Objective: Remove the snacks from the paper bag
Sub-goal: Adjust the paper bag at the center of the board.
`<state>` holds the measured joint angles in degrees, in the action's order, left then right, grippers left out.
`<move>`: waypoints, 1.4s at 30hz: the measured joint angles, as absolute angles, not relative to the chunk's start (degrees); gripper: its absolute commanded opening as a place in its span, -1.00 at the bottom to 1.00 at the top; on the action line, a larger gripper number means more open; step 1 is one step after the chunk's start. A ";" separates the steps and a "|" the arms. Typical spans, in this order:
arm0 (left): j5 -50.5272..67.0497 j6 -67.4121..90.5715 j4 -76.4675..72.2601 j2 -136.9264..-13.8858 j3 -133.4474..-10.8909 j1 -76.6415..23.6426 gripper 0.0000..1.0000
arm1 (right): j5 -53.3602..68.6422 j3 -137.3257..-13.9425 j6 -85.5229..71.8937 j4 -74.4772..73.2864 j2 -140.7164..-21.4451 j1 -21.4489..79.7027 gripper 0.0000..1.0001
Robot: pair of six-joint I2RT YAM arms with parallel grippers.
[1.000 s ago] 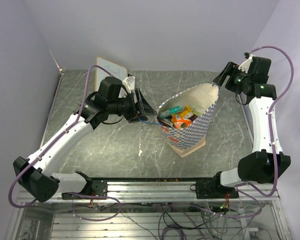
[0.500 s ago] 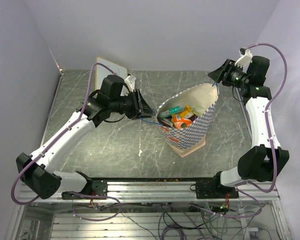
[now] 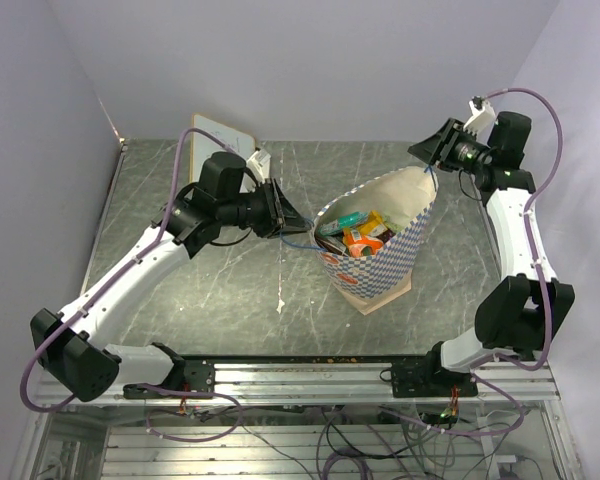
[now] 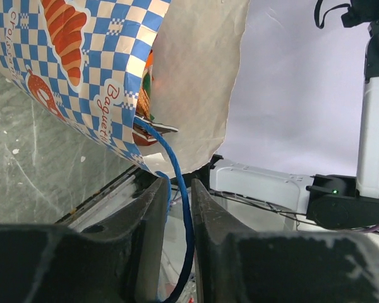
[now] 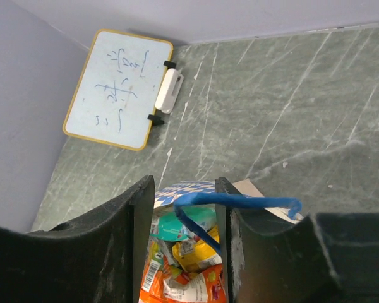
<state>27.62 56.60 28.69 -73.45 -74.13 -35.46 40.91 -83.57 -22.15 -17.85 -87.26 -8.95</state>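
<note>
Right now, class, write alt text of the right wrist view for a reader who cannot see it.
Two dark fingers stand apart above the open paper bag, its blue cord handle running between them. Colourful snacks show in the bag; a scribbled white board sits on the grey table beyond.

A scribbled white board (image 5: 119, 89) with a white eraser (image 5: 168, 90) on its edge sits on the grey marbled table (image 5: 290, 95).

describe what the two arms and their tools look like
The left arm and right arm match: white links between chunky black joint housings. A lilac cable loops along each. The left tool and right tool each have two flat black fingers with whitish scuffs.
</note>
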 measured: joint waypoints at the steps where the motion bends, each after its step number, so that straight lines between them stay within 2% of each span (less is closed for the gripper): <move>1: 27.68 56.84 28.45 -73.43 -73.95 -35.46 -0.28 | 40.88 -83.57 -22.15 -17.72 -87.26 -8.95 -0.14; 2: 27.73 57.08 28.14 -73.43 -73.82 -35.46 -0.28 | 40.93 -83.57 -22.26 -17.67 -87.44 -8.95 -0.14; 4: 27.94 57.71 27.55 -73.45 -73.60 -35.46 -0.44 | 41.04 -83.57 -22.76 -17.15 -87.90 -8.95 -0.20; 7: 28.64 58.59 26.65 -73.52 -73.60 -35.46 -0.83 | 41.19 -83.57 -23.62 -16.60 -88.53 -8.95 -0.53; 10: 28.73 58.65 26.79 -73.52 -73.71 -35.46 -0.86 | 41.23 -83.81 -24.10 -16.86 -88.71 -8.95 -0.97; 11: 28.71 58.61 27.07 -73.54 -73.89 -35.46 -0.86 | 41.41 -84.36 -24.45 -17.39 -88.77 -8.95 -1.00; 15: 28.86 58.30 29.71 -73.56 -75.72 -34.09 -0.86 | 42.02 -86.89 -24.53 -19.29 -88.66 -8.56 -1.00; 20: 30.37 57.14 35.22 -74.11 -78.83 -26.63 -0.86 | 41.69 -89.89 -24.29 -23.38 -87.22 -4.08 -1.00; 32: 31.22 47.68 59.51 -78.26 -98.67 -4.75 -0.86 | 35.75 -90.48 -32.99 -23.79 -84.99 28.77 -1.00; 37: 31.29 47.07 63.53 -77.95 -100.77 -0.64 -0.86 | 33.54 -95.33 -35.03 -24.01 -87.64 37.17 -1.00; 42: 31.29 46.89 65.47 -77.89 -101.45 0.47 -0.86 | 33.71 -97.08 -35.68 -23.09 -88.82 40.23 -1.00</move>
<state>31.29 46.89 65.47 -77.89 -101.45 0.47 33.71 -97.08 -35.68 -23.09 -88.82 40.23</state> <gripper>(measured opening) 0.084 0.006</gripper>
